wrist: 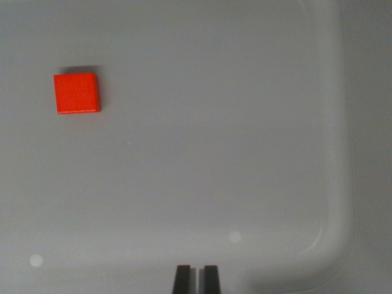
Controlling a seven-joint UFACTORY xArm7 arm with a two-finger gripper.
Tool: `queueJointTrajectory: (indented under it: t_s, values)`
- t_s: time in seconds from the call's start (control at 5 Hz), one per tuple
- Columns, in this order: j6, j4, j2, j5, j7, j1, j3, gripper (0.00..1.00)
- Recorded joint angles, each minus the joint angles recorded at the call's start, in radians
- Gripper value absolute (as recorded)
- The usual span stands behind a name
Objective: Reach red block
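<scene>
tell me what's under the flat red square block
The flat red square block lies on the bare floor of a pale grey tray with a rounded raised rim. A thin shadow shows along its top edge. Whatever lies directly beneath it is covered.

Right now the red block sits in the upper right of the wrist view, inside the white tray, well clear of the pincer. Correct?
Not quite. In the wrist view the red block sits in the upper left, not the upper right. The rest holds: it lies inside the white tray, well clear of the pincer at the bottom edge.
</scene>
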Motion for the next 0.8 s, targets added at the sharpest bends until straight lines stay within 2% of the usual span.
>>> queueJointTrajectory:
  t_s: [0.8]
  values:
    - [-0.012, -0.003, 0.009, 0.0004, -0.001, 0.0016, 0.001, 0.0]
